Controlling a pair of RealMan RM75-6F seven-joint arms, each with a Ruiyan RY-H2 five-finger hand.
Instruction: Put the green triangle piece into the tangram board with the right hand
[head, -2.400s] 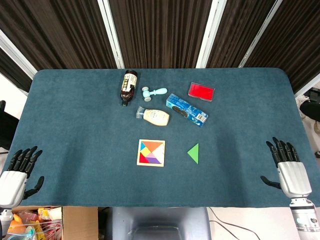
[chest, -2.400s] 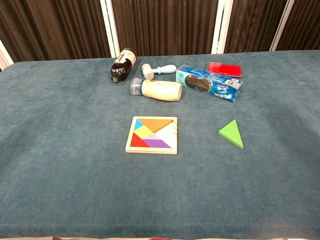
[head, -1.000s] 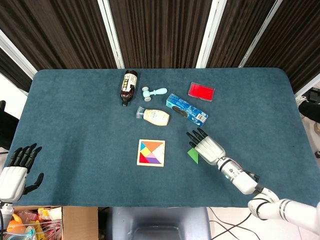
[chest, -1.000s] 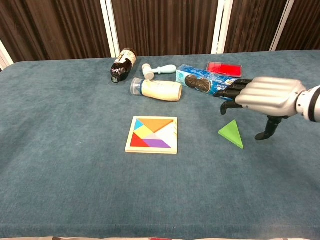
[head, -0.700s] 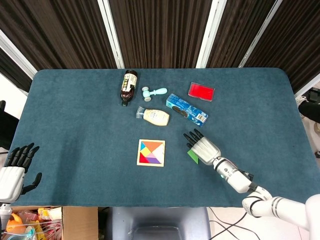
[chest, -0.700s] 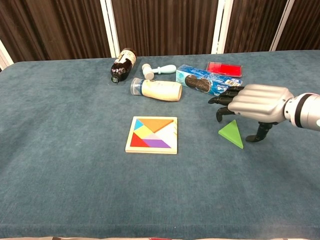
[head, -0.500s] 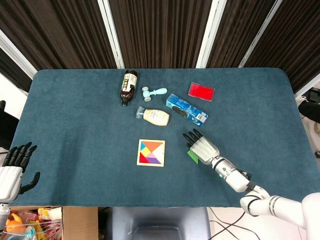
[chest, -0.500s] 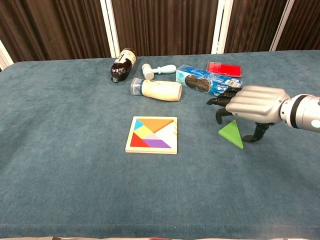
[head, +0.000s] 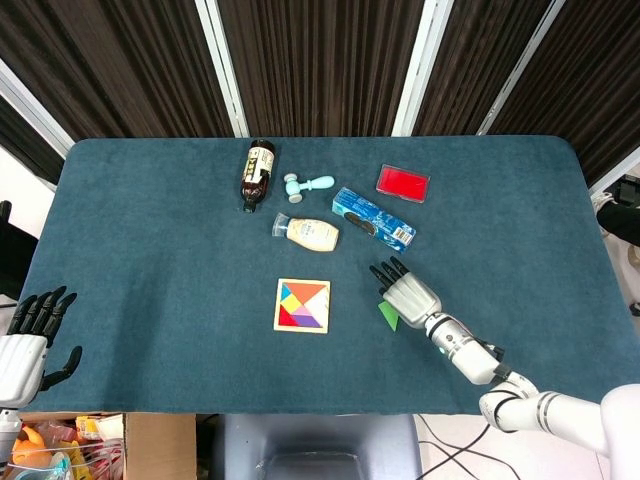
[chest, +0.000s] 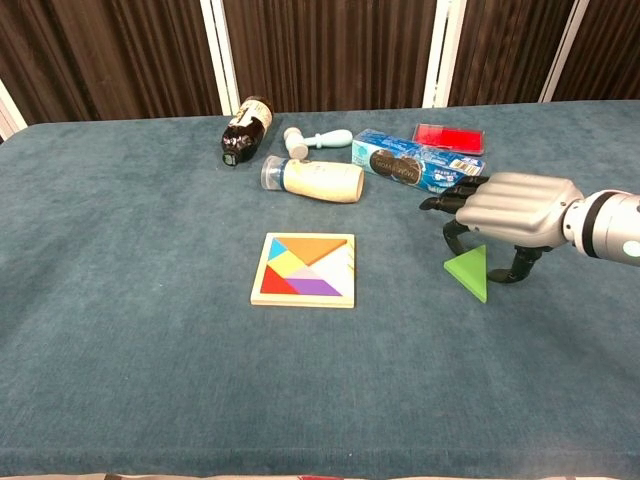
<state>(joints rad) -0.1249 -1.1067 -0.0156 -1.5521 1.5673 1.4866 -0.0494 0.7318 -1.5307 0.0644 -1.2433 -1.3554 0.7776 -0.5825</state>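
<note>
The green triangle piece stands tilted up off the cloth, right of the tangram board. My right hand arches over it, dark fingers curled down on its left side and the thumb on its right, pinching it. In the head view only a corner of the green triangle piece shows under my right hand. The tangram board holds several coloured pieces, with a bare strip along its right side. My left hand hangs off the table's near-left corner, fingers spread and holding nothing.
Behind the board lie a cream bottle, a brown bottle, a pale blue toy hammer, a blue cookie box and a red case. A cardboard box sits below the table's near-left edge.
My right hand came in from the right edge, lowered over the triangle and closed its fingers and thumb on it; the piece has tipped up from lying flat. The left hand barely moved.
</note>
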